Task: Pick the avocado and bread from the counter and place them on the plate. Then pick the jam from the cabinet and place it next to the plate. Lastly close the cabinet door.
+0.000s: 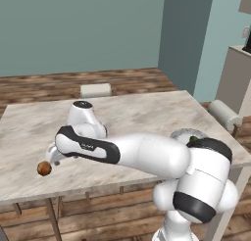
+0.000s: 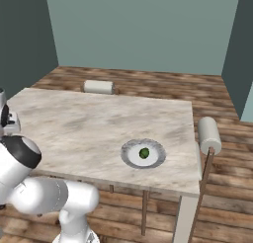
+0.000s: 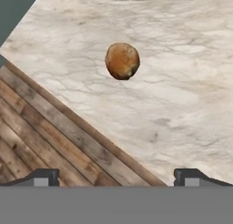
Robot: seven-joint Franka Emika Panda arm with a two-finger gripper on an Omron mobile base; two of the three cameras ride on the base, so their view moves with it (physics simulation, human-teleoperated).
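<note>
Worktop (image 2: 89, 123): broad slab of pale veined marble; carries every loose item listed here.
Bread (image 3: 122, 60): round orange-brown ball with mottled crust; rests on the worktop close to its near edge, toward the near left corner as the left base view shows it; well apart from the plate.
Plate (image 2: 144, 153): round, white, raised rim; sits near the near edge, toward the right end of the worktop.
Avocado (image 2: 144, 152): dark green glossy lump; lies at the middle of the plate.
Tool (image 3: 116, 177): jaws spread wide, nothing between them; hangs above the bread with clear air under the fingertips; the bread is offset ahead of the midpoint between the fingers in the hand view.
Arm: stretched low across the near edge toward the left end.
Progress (judged): avocado placed; bread not yet picked; jam and cabinet door steps not yet begun.
Risk, roll: the bread is a ball near the slab edge; a finger landing off-centre could nudge it over onto the wooden floor.
Risk, alignment: descending without first centring the jaws over the bread could close them on air or pinch only its rim.
Risk, carry: a shallow grip on a round crust could slip during the long traverse to the plate.
Risk, placement: releasing the bread onto the avocado could knock either off the plate.
</note>
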